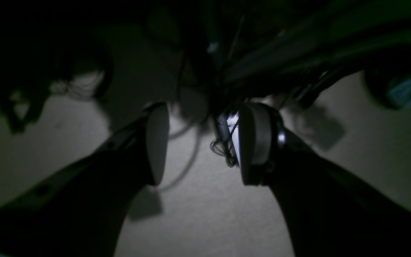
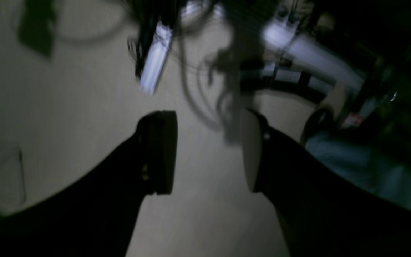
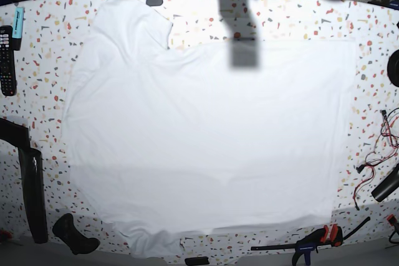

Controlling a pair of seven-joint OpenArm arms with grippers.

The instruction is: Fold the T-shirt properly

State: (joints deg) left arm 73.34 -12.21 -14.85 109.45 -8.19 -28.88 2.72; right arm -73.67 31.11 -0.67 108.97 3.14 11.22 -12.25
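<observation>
**A:** What do you see on the table, going left to right?

**B:** From my screen, at about 9 o'clock there is a black remote with a small blue thing next to it. Lower down, near 8 o'clock, a black arm part stands by the edge. The T-shirt is in the middle. It is big and white, and it lies flat and spread out over most of the speckled top. One sleeve points up toward 11 o'clock. A grey shadow falls on the shirt near 12 o'clock. At about 5 o'clock there is a clamp with red and blue on it. At 4 o'clock I see red wires.

**A:** Are the grippers holding the shirt?

**B:** No. My left gripper has its two fingers apart, with nothing between them. It is dark there, and I only see pale floor and loose cables. My right gripper is spread too, with nothing in it. That picture is blurry. I can't see the shirt from either wrist camera.
</observation>
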